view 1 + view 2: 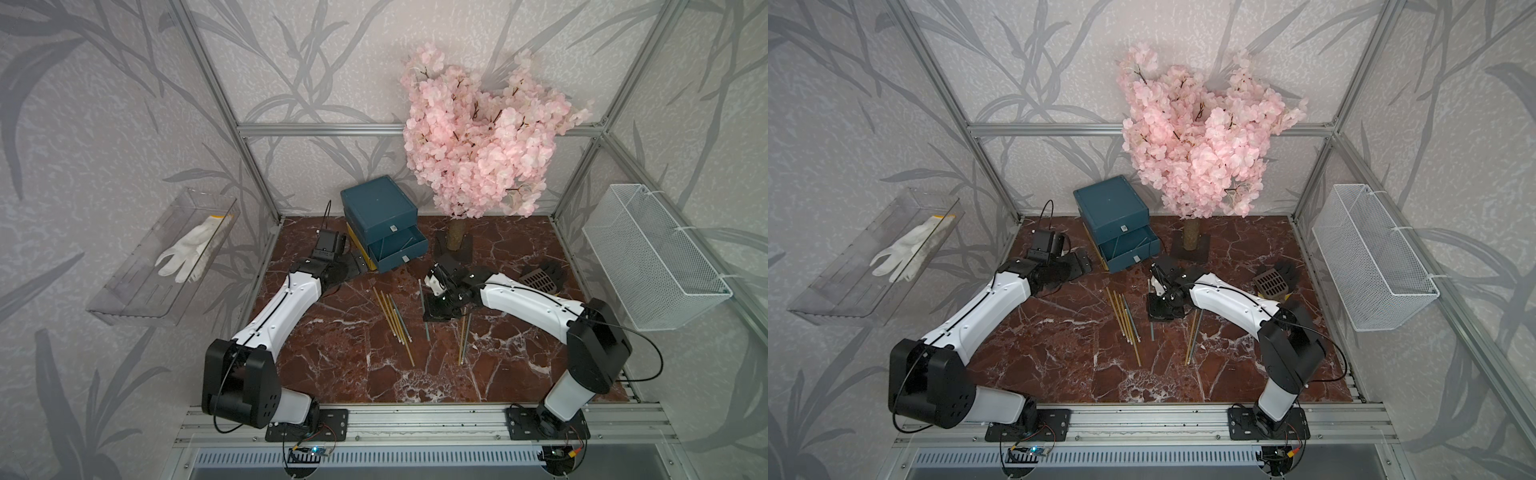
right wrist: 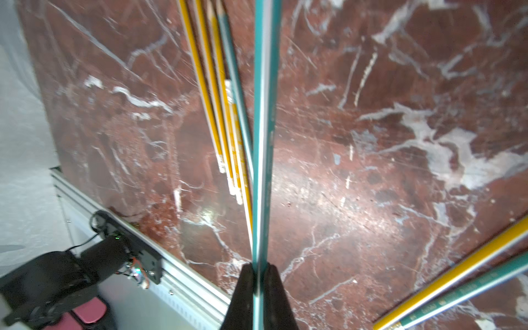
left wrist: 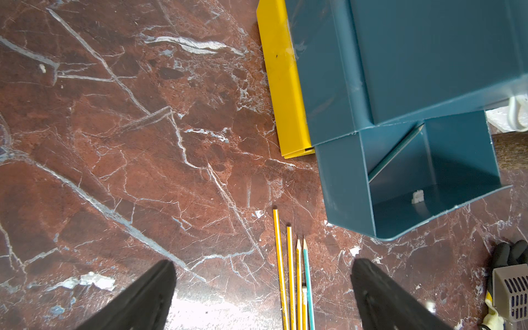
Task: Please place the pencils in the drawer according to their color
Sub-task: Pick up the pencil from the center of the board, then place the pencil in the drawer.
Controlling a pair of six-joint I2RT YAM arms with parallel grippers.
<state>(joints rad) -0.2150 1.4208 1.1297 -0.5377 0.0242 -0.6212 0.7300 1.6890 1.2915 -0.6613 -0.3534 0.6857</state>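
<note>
Teal pencil (image 2: 264, 114) is clamped in the right pincer (image 2: 259, 267), near the centre of the bench (image 1: 324, 365). The shaft runs straight out ahead of the fingers, probably so it can be fed lengthwise into a drawer (whether its far end is clear of the bench cannot be told).

The chest (image 1: 378, 208) stands at 12 o'clock. Its teal drawer (image 1: 397, 249) is pulled open and already holds one teal pencil lying diagonally (image 3: 394, 154). The yellow drawer (image 3: 285, 85) shows only along one edge.

The left pincer (image 3: 264, 265) hangs empty with its jaws wide apart at the chest's 9 o'clock, likely placed to steady it.

The loose group (image 1: 392, 320) lies at the held pencil's 9 o'clock, and the pair (image 1: 463, 340) at its 4 o'clock.

The path to the drawer crosses bare bench. Watch the drawer's front lip and the tree base (image 1: 455, 245) at 1 o'clock.
</note>
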